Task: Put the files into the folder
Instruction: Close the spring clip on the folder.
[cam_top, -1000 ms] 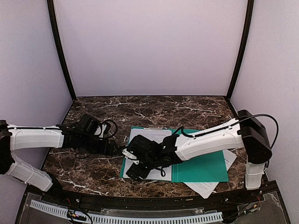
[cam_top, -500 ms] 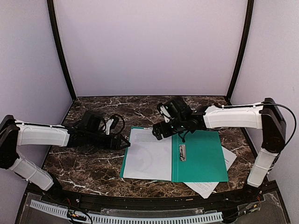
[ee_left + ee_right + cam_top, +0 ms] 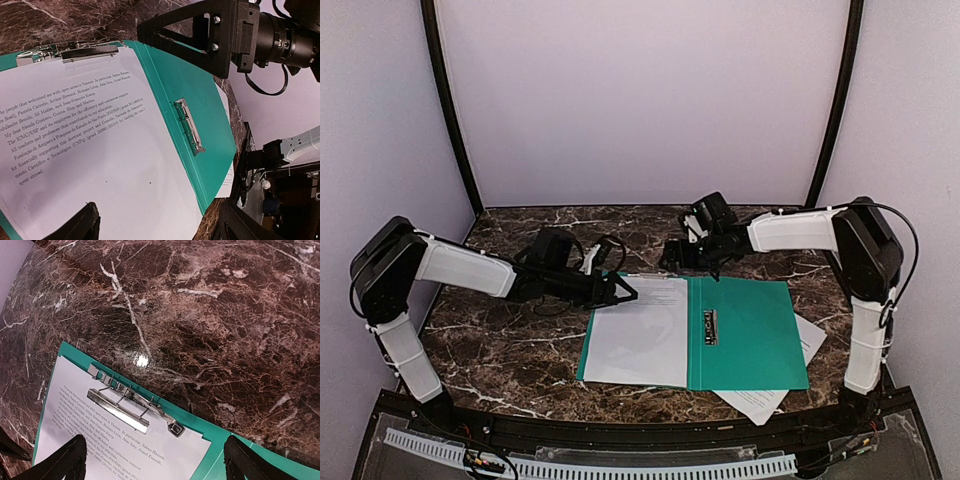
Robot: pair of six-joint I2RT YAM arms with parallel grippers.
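Note:
The green folder (image 3: 750,335) lies open on the marble table. One white file sheet (image 3: 638,330) lies on its left half under a metal clip (image 3: 120,410) at the far edge. A second sheet (image 3: 760,402) sticks out from under the folder's near right corner. My left gripper (image 3: 626,293) is open and empty over the sheet's far left corner; its view shows the sheet (image 3: 100,150) and the folder (image 3: 200,120). My right gripper (image 3: 671,262) is open and empty above the folder's far edge, over the clip, sheet (image 3: 125,455) and folder (image 3: 200,425).
A second metal fastener (image 3: 708,327) lies along the folder's spine. Dark marble table (image 3: 520,350) surrounds the folder. Grey walls close the back and sides. The right gripper (image 3: 200,35) shows at the top of the left wrist view.
My right gripper has lifted off the sheet's near left part and moved back to the folder's far edge. My left gripper has moved right to the sheet's far left corner.

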